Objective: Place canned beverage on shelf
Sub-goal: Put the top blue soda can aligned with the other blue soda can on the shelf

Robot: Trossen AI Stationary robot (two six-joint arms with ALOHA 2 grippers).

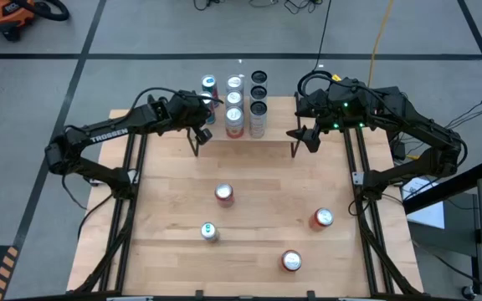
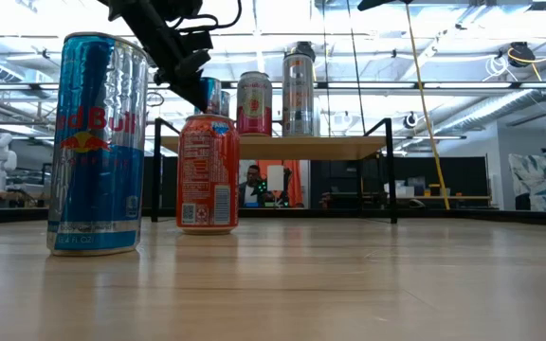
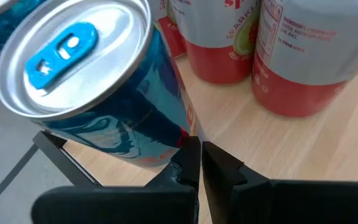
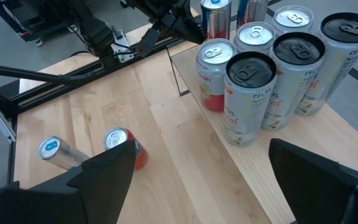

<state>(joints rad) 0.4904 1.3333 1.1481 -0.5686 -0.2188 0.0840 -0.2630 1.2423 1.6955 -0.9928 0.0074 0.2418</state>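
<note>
Cans [image 1: 234, 104] stand on the shelf [image 1: 270, 143]; four cans [image 1: 224, 194] lie before it.

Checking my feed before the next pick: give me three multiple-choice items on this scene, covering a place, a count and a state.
1. Where is the left gripper?
A. At the shelf's left end, beside a blue can
B. Over the tabletop's near edge
C. At the shelf's right end

2. How many cans stand on the tabletop, off the shelf?
A. Two
B. Four
C. Six

3. How are the right gripper's fingers?
A. Shut on a can
B. Shut and empty
C. Open and empty

Answers:
1 A: the left wrist view shows its shut fingers right by the blue can at the shelf's corner.
2 B: the high view shows four loose cans.
3 C: the right wrist view shows the fingers wide apart with nothing between them.
</note>
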